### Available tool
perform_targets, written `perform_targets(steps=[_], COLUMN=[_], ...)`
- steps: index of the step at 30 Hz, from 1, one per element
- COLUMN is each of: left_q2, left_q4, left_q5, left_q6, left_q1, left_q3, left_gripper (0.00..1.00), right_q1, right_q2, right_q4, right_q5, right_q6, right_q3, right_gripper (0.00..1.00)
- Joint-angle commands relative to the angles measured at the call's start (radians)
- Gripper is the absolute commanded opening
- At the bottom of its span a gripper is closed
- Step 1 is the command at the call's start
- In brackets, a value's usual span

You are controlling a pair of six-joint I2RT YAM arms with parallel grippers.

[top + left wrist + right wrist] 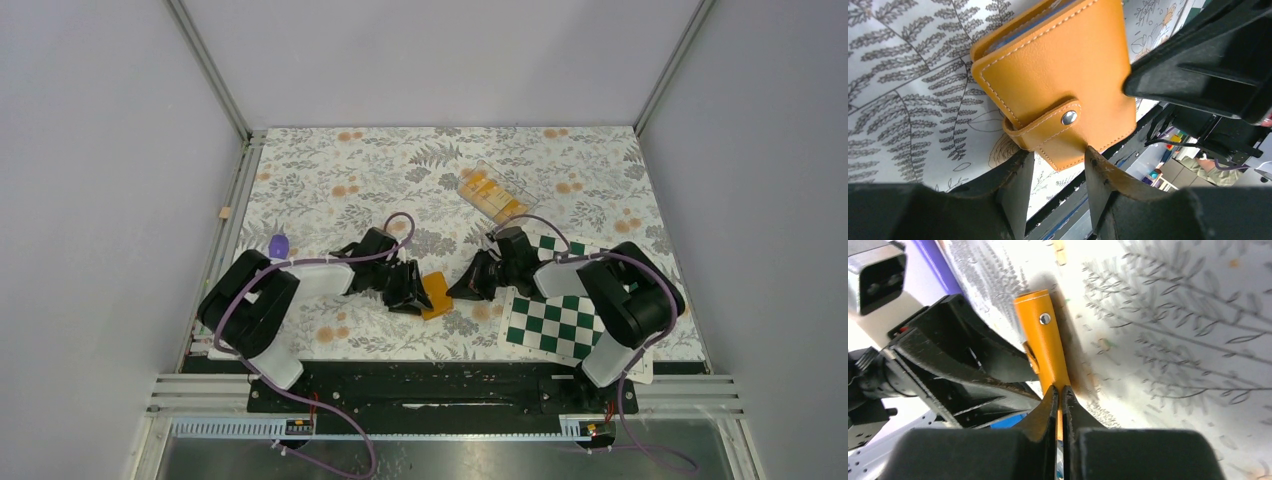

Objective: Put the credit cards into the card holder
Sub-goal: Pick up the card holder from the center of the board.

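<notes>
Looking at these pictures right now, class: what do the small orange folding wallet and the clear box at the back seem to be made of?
Small orange folding wallet: probably leather or a leather imitation, matt and finely grained, with light stitching along its edges; its round stud looks like shiny metal. Clear box: seemingly transparent plastic, since orange-yellow pieces show through its walls.

Orange card holder (pixel 1058 65) on grey fern-print table (pixel 903 90)

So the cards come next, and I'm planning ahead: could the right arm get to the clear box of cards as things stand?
Probably not yet. The right claw is shut on the card holder; the clear box lies unobstructed on the table beyond it, but the claw must let go first.
</notes>
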Motion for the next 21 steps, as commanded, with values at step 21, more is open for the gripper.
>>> perform_targets(steps=[21], left_q2=[-0.334], left_q4=[0.311], left_q5=[0.029], left_q6=[-0.143], left_q1=[0.020], left_q3=[-0.161], left_gripper=[0.80], right_q1=[0.024], right_q2=[-0.502], right_q4=[-0.091], right_q5=[0.059], right_q6=[0.030], right_q3=[-0.027], right_gripper=[0.00])
